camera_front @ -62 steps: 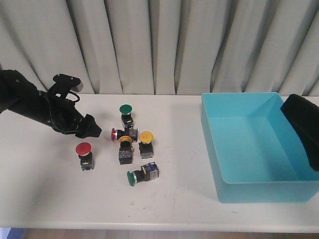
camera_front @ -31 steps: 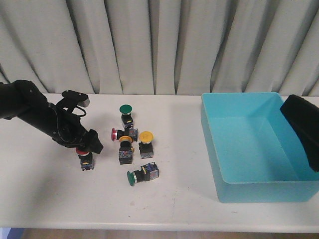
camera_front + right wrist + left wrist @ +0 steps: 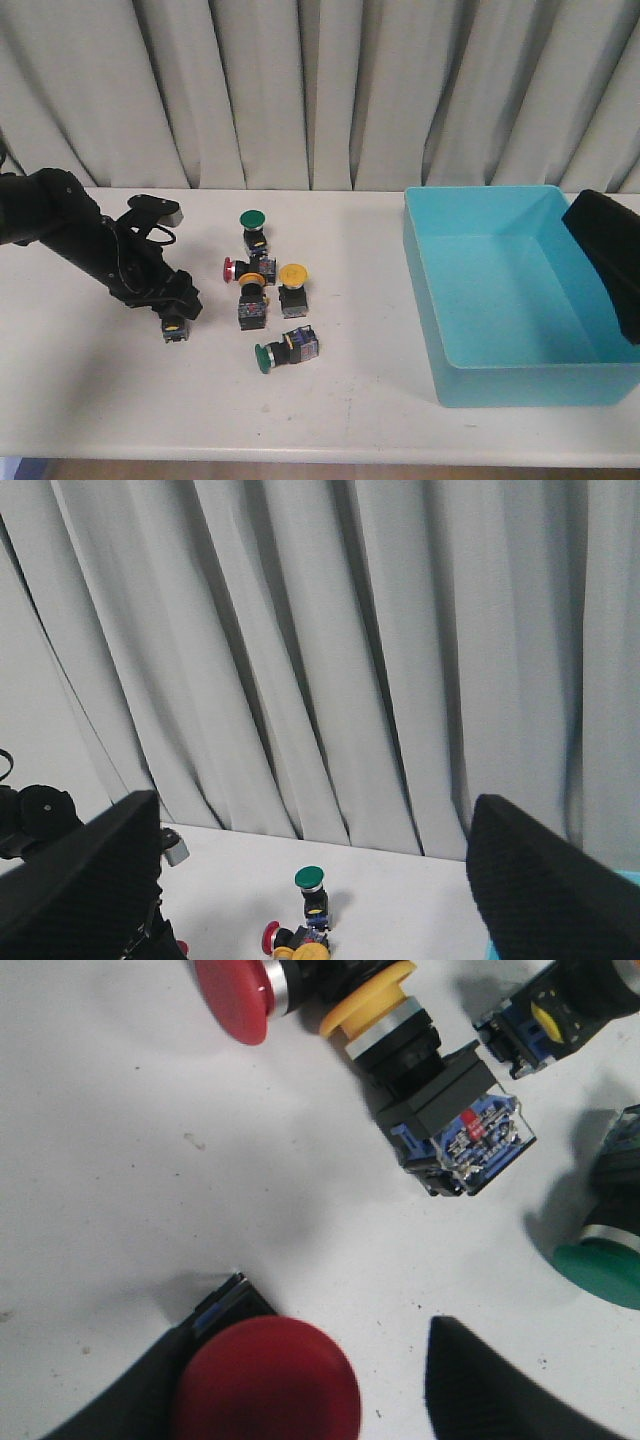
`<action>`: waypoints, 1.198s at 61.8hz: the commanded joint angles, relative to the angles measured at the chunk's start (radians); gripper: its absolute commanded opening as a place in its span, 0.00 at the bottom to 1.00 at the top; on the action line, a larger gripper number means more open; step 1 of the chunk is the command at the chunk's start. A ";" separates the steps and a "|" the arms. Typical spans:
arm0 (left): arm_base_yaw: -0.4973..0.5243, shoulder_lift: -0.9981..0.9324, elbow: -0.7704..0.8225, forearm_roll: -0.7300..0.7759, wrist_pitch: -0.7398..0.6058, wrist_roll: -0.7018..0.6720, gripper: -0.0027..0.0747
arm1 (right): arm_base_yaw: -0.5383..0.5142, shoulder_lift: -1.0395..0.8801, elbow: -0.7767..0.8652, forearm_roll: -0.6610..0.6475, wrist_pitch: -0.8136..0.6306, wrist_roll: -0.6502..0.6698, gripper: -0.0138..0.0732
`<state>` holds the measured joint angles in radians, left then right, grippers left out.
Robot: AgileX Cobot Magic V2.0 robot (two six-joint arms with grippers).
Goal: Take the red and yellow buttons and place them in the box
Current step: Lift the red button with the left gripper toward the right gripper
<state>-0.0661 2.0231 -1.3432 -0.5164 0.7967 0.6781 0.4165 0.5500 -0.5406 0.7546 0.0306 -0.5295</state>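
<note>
An upright red button stands between the fingers of my left gripper. The jaws are open: one finger touches the button's side, the other finger stands apart. In the front view my left gripper hides the cap and only the black body shows. A second red button and a yellow button lie on their sides, and another yellow button stands upright. The turquoise box sits at the right. My right gripper is open and empty, above the box's right side.
A green button stands upright behind the cluster. Another green button lies on its side toward the table's front. Grey curtains hang behind the white table. The right arm overhangs the box's right wall.
My left gripper has come down onto the upright red button. It now straddles the button and covers the cap in the front view. The right arm has not moved.
</note>
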 commanded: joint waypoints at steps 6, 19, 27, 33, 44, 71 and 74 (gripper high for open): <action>-0.004 -0.053 -0.026 -0.026 -0.002 -0.011 0.35 | 0.001 0.010 -0.035 0.006 -0.053 0.005 0.84; -0.004 -0.061 -0.026 -0.027 0.004 -0.010 0.02 | 0.001 0.010 -0.035 0.007 -0.049 0.007 0.84; -0.003 -0.089 -0.032 -0.074 0.044 -0.011 0.02 | 0.001 0.017 -0.035 0.007 -0.016 0.007 0.84; -0.003 -0.122 -0.065 -0.147 0.144 -0.011 0.02 | 0.001 0.040 -0.039 0.001 0.029 0.006 0.84; -0.007 -0.196 -0.126 -0.416 0.388 -0.010 0.02 | 0.003 0.141 -0.125 -0.009 0.163 -0.114 0.84; -0.239 -0.444 -0.134 -0.713 0.446 -0.030 0.02 | 0.003 0.305 -0.435 0.096 0.590 -0.509 0.84; -0.264 -0.452 -0.134 -0.736 0.446 -0.033 0.02 | 0.003 0.305 -0.436 0.115 0.613 -0.541 0.84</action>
<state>-0.2899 1.6330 -1.4442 -1.1424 1.2206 0.6628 0.4176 0.8577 -0.9360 0.8106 0.6382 -1.0049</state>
